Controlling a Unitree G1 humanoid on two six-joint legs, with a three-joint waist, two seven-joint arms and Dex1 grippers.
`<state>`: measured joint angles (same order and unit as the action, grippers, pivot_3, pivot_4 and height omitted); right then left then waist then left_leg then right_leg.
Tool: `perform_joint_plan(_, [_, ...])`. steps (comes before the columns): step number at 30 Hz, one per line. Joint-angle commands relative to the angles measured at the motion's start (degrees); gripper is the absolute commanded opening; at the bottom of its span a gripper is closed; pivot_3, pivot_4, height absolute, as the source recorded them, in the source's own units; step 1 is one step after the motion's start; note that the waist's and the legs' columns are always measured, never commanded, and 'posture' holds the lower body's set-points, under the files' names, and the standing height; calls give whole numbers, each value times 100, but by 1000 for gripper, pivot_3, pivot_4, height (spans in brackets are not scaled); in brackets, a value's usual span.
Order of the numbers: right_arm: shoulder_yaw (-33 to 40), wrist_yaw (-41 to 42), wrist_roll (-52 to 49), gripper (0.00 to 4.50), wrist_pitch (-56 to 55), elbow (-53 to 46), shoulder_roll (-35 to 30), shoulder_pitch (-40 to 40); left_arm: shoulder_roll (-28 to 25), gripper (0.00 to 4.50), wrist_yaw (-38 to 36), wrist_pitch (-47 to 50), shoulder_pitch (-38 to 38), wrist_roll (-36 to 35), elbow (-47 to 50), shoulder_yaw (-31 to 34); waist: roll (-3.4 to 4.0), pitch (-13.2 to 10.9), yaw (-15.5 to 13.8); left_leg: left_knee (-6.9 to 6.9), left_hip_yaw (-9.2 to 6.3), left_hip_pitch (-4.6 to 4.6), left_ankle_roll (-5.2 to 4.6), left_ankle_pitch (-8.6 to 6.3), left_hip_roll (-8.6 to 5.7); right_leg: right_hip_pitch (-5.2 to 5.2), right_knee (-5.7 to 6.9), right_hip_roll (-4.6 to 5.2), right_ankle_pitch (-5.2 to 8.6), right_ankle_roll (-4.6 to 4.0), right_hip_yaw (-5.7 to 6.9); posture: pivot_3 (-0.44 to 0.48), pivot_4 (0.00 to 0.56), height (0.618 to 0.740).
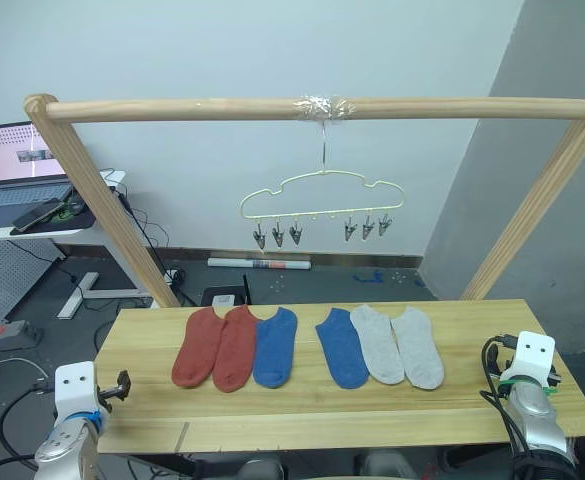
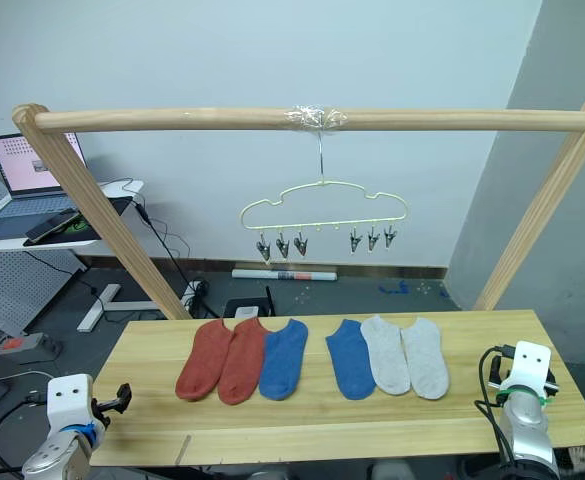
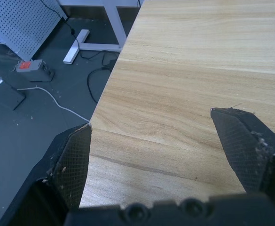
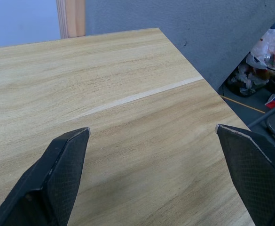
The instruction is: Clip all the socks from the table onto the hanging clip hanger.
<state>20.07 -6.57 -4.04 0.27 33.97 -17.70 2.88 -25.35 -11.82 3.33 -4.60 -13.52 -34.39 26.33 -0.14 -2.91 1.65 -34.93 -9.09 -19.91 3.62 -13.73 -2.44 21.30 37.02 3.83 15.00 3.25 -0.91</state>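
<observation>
Six socks lie in a row across the middle of the table (image 1: 322,412): two rust-red (image 1: 198,346) (image 1: 235,348), two blue (image 1: 275,346) (image 1: 341,347) and two light grey (image 1: 376,343) (image 1: 417,346). Above and behind them the clip hanger (image 1: 322,200) hangs by its hook from the pole, its dark clips (image 1: 277,235) all empty. My left gripper (image 3: 151,127) stands open over the table's left front edge, holding nothing. My right gripper (image 4: 153,129) is open over bare wood at the table's right end, also holding nothing. Both grippers are well away from the socks.
A round wooden pole frame (image 1: 312,108) spans the table, with slanted posts at the left (image 1: 102,200) and right (image 1: 532,210). A side desk with a laptop (image 1: 17,160) stands at the far left. Cables and a power strip (image 3: 34,69) lie on the floor.
</observation>
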Motion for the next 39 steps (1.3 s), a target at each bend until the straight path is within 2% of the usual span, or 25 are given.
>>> perform_joint_plan(1, [55, -46, -15, 4500, -110, -141, -64, 61, -123, 4482, 53, -64, 30, -15, 162, 99, 0, 0, -1, 0, 0, 0, 0, 0, 0, 0, 0, 0, 0, 0, 0, 34, 0, 740])
perform_joint_plan(6, [46, -40, -12, 4500, -111, -172, -71, 112, -97, 4482, 77, -157, -16, -38, 291, 136, 0, 0, -2, 0, -1, 0, 0, 0, 0, 0, 0, 0, 0, 0, 0, 37, 0, 740])
perform_joint_plan(9, [37, -5, -6, 4500, -106, -247, -99, 101, -77, 4482, 28, -252, -149, 100, 575, -20, 0, 0, -3, 0, 0, -1, 0, 0, 0, 0, -1, 0, 0, 0, 0, 39, 0, 740])
perform_joint_plan(17, [-52, 138, 31, 4500, 35, -623, -118, 10, 36, 4482, 75, -107, -409, -16, 1394, 93, 0, -1, -12, 2, -1, -2, 3, -2, 2, 2, -2, 1, 1, -1, 0, 42, 0, 740])
perform_joint_plan(21, [-237, 431, 80, 4500, 241, -1343, -191, -116, 116, 4482, -137, 261, -758, -231, 2729, -53, -3, -25, -14, 2, 1, -6, 5, -3, 2, 4, -4, 2, 1, -1, -3, 39, 24, 740])
perform_joint_plan(25, [-424, 897, -61, 4500, 606, -2022, -204, -183, 168, 4482, -319, 640, -950, -387, 3950, -267, -18, -110, -22, 2, 2, -7, 7, -4, 2, 4, -4, 5, 2, -1, -3, 41, 55, 740])
perform_joint_plan(30, [-1115, 2375, -359, 4500, 940, -3137, -549, -211, 325, 4482, -432, 1258, -749, -725, 5545, -819, -15, -322, -20, 0, 10, -12, 7, -4, 7, 5, -4, 9, 2, -2, -2, 32, 101, 740])
perform_joint_plan(33, [-1208, 3181, -1244, 4500, 1657, -3790, -558, 34, 266, 4482, -540, 1440, -348, -622, 5916, -1268, -22, -414, -21, 1, 4, -29, 5, -3, 9, 14, -7, 7, 4, -1, 8, 19, 117, 740])
perform_joint_plan(36, [-1404, 3838, -1738, 4500, 2025, -4280, -670, 408, 434, 3940, -464, 1667, 91, -769, 5933, -1418, -20, -461, -8, -1, 5, -81, 4, -2, 8, 65, -5, 2, -11, 26, 8, 4, 125, 740])
perform_joint_plan(39, [-1614, 4230, -1961, 4500, 2238, -4635, -773, 782, 559, 3084, -426, 1794, 462, -713, 5828, -1592, -31, -508, 11, -1, 11, -100, 4, -2, 8, 87, -6, 1, -19, 38, 5, -10, 128, 740])
